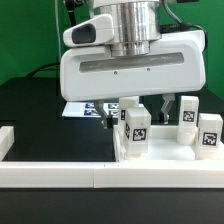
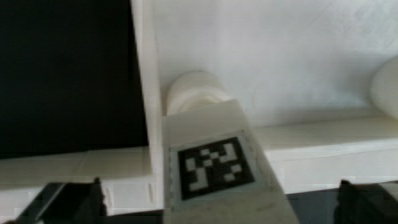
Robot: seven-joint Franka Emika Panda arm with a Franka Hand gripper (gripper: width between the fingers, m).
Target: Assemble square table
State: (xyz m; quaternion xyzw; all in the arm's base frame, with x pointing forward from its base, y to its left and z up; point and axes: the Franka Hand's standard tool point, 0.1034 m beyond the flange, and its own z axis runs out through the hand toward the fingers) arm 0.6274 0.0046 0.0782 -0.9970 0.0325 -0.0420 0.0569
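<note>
The white square panel (image 1: 170, 150) lies flat at the exterior view's right, and it also shows in the wrist view (image 2: 302, 50). Four short white legs with black-and-white tags stand upright on it: two near its left corner (image 1: 135, 128), two further right (image 1: 187, 112) (image 1: 209, 135). My gripper (image 1: 146, 108) hangs just above one of the left legs. In the wrist view that leg (image 2: 217, 150) stands between my two fingertips (image 2: 71, 205), with a gap on each side. The gripper (image 2: 217, 208) is open and touches nothing. A second leg (image 2: 382, 90) shows at the picture's edge.
The marker board (image 1: 85, 110) lies on the black table behind the panel at the exterior view's left. A long low white border rail (image 1: 60, 176) runs along the front and turns back at the left (image 1: 15, 140). Black table (image 2: 63, 80) lies beside the panel.
</note>
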